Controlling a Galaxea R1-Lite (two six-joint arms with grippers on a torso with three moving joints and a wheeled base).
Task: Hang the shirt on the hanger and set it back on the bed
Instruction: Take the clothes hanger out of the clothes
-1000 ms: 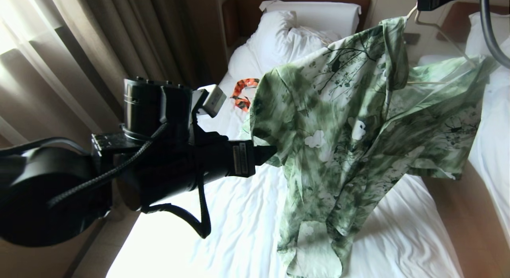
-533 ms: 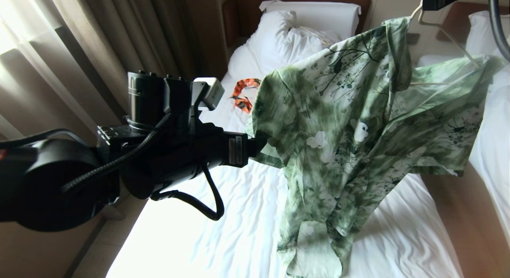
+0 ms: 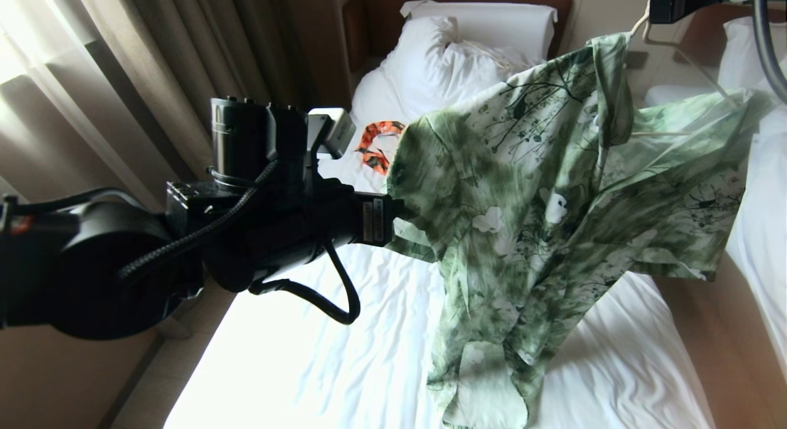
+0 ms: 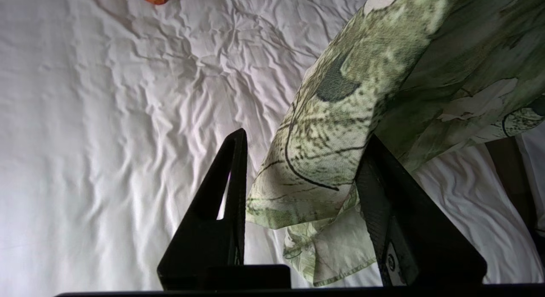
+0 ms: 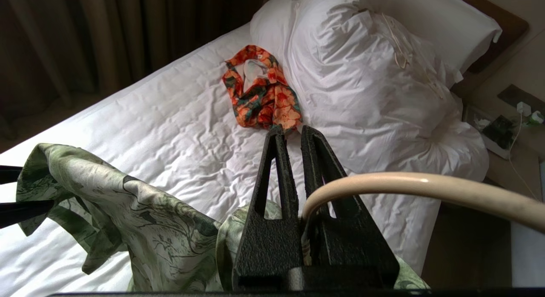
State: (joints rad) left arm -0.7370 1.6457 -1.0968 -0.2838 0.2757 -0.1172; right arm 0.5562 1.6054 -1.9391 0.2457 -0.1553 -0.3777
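Note:
The green flowered shirt (image 3: 529, 214) hangs in the air over the bed (image 3: 369, 330), draped on the cream wire hanger (image 3: 688, 54). At the top right my right gripper (image 5: 294, 133) is shut on the hanger's hook (image 5: 425, 188), with shirt cloth bunched under it. My left gripper (image 4: 304, 137) reaches in from the left at the shirt's left sleeve (image 4: 323, 161). Its jaws stand apart with the sleeve's hem between them. One finger touches the cloth and the other has a narrow gap to it. The shirt's tail trails down onto the sheet (image 3: 486, 392).
A small orange patterned garment (image 3: 376, 145) lies on the sheet beside the bunched white duvet (image 3: 442, 66). Behind them are a pillow (image 3: 492, 20) and a dark headboard (image 3: 375, 23). Curtains (image 3: 154, 66) hang at the left. A second white bed (image 3: 759, 189) stands at the right.
My left arm has shifted a little at the shirt's left sleeve, with its fingers now either side of the hem. The right gripper and hanger have barely shifted.

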